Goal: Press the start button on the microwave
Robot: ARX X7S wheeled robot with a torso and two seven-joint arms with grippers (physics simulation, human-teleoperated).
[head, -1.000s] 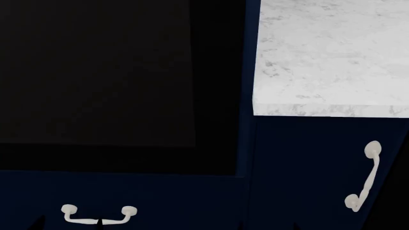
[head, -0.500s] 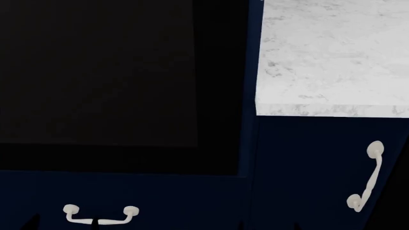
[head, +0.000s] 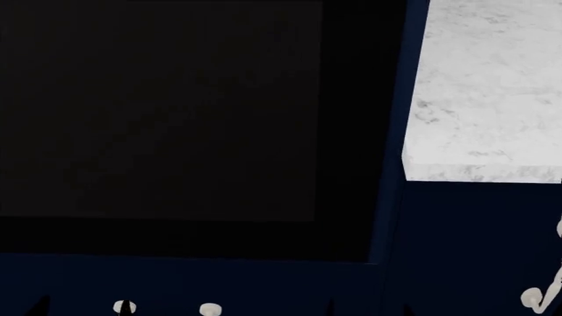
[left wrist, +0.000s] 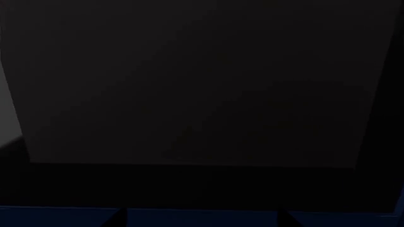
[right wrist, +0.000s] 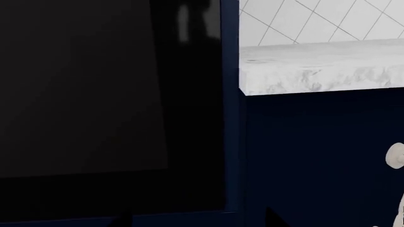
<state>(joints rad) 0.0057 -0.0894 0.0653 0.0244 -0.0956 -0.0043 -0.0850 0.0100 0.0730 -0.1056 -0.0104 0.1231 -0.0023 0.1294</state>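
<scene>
A large black glossy appliance front (head: 176,118) set in navy cabinetry fills most of the head view. It also shows in the left wrist view (left wrist: 189,85) and the right wrist view (right wrist: 82,94). I cannot tell whether it is the microwave. No start button or control panel shows in any view. Only the dark fingertips of my left gripper (head: 83,309) and right gripper (head: 367,309) peek in at the bottom edge, low in front of the panel. Both pairs stand wide apart and empty, as the left wrist view (left wrist: 202,220) and right wrist view (right wrist: 198,220) also show.
A white marble counter (head: 491,99) juts out right of the appliance, over a navy cabinet door with a cream handle (head: 536,296). A drawer handle (head: 209,309) sits below the black panel. White tiled wall (right wrist: 303,19) rises behind the counter (right wrist: 315,71).
The head view has shifted: the black panel, counter edge and handles now sit further right and lower in the picture and look slightly larger. The fingertips stay at the bottom edge.
</scene>
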